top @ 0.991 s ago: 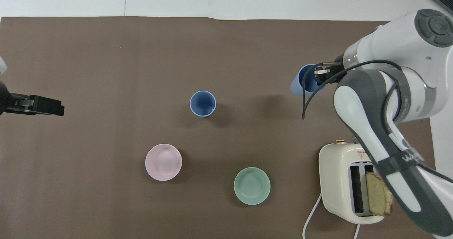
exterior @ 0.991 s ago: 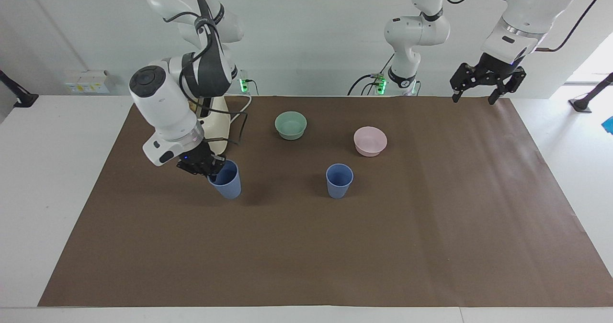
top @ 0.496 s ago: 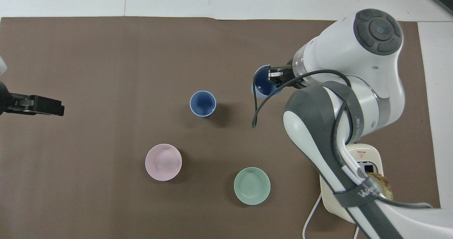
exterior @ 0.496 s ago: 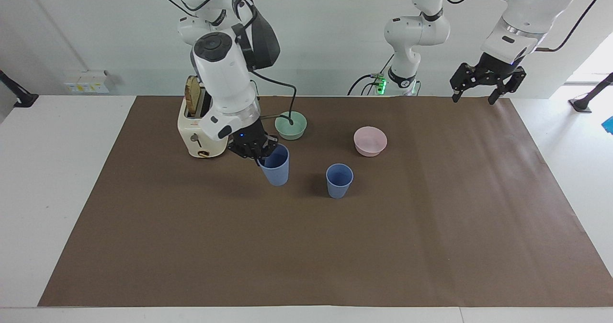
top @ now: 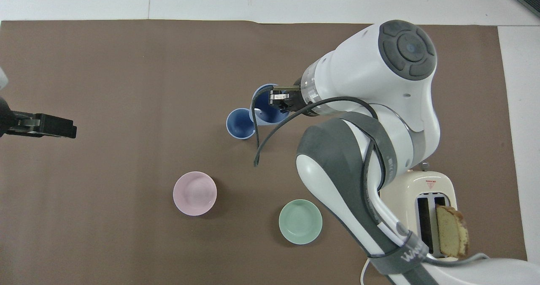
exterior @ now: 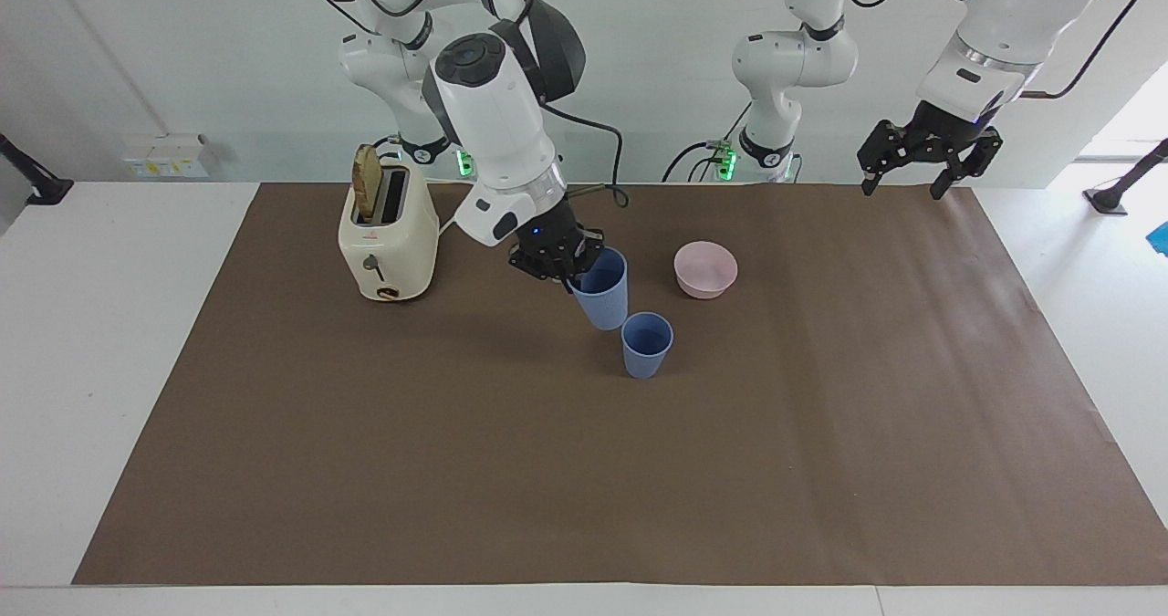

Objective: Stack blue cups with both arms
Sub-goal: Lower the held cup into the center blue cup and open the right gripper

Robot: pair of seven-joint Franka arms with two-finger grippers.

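Observation:
One blue cup (exterior: 646, 344) (top: 240, 123) stands upright on the brown mat near the middle of the table. The second blue cup (exterior: 602, 297) (top: 263, 112) hangs tilted in the air just beside it, on the side toward the right arm's end. In the overhead view its rim overlaps the standing cup's rim. My right gripper (exterior: 570, 274) (top: 276, 97) is shut on the raised cup's rim, one finger inside the cup. My left gripper (exterior: 902, 189) (top: 69, 128) waits open and empty, held up over the mat at the left arm's end.
A pink bowl (exterior: 705, 269) (top: 195, 193) and a mint-green bowl (top: 300, 221) sit nearer to the robots than the standing cup. The right arm hides the green bowl in the facing view. A cream toaster (exterior: 385, 233) (top: 434, 188) holding a bread slice (exterior: 365, 194) stands at the right arm's end.
My right gripper has carried its blue cup from the right arm's end toward the middle, up beside the standing cup. The left arm has not moved.

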